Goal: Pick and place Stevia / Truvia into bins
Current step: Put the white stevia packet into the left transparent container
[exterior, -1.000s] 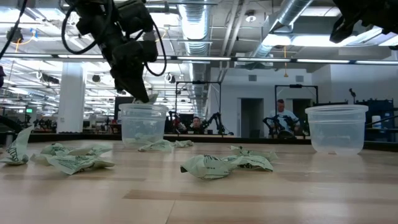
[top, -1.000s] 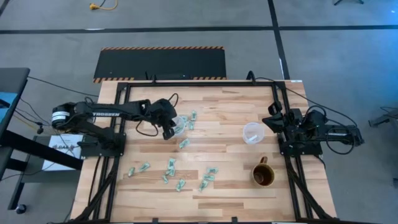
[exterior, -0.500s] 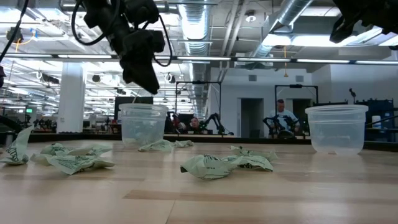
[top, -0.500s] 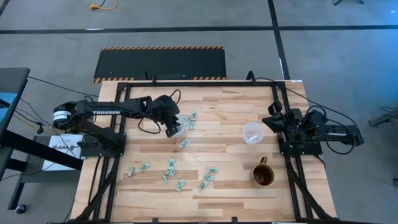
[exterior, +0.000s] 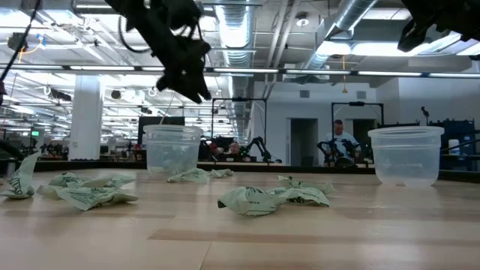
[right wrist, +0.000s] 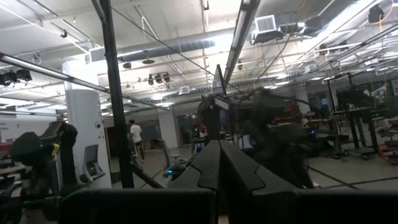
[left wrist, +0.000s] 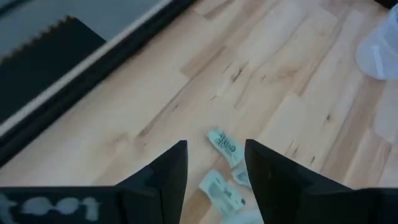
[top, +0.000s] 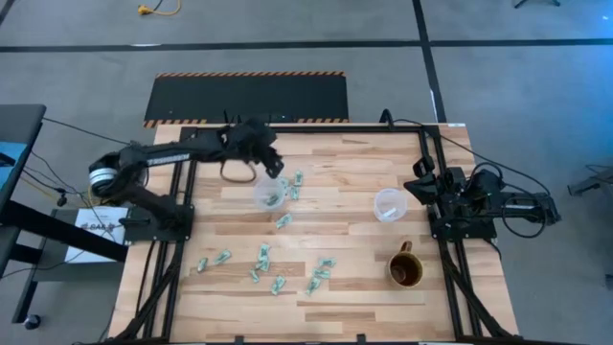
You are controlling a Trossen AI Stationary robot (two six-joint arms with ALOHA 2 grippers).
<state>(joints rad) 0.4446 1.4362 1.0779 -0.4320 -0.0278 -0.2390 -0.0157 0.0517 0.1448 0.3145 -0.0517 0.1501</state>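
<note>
While I am watching from the high view, my left gripper is hovering above the far part of the wooden table, just beyond the left clear cup. Its fingers are standing apart in the left wrist view, released and holding nothing, with bare wood and two green-and-white Stevia sachets showing in the gap between them. In the low view the same gripper is hanging above and slightly to one side of that cup's rim, clear of it.

Left cup: it is standing upright and is holding some green sachets at its bottom. More sachets are lying just beside it and a little nearer.

Right cup: the second clear cup is standing upright near the right arm's base, well apart from the first; in the low view I am seeing no sachet in it.

Loose sachets: a scattered group is lying across the near half of the table, crumpled in the low view.

Right gripper: it is resting at the right edge of the table, fingers clenched together, empty.

A brown mug is standing near the right cup, on its near side.
</note>
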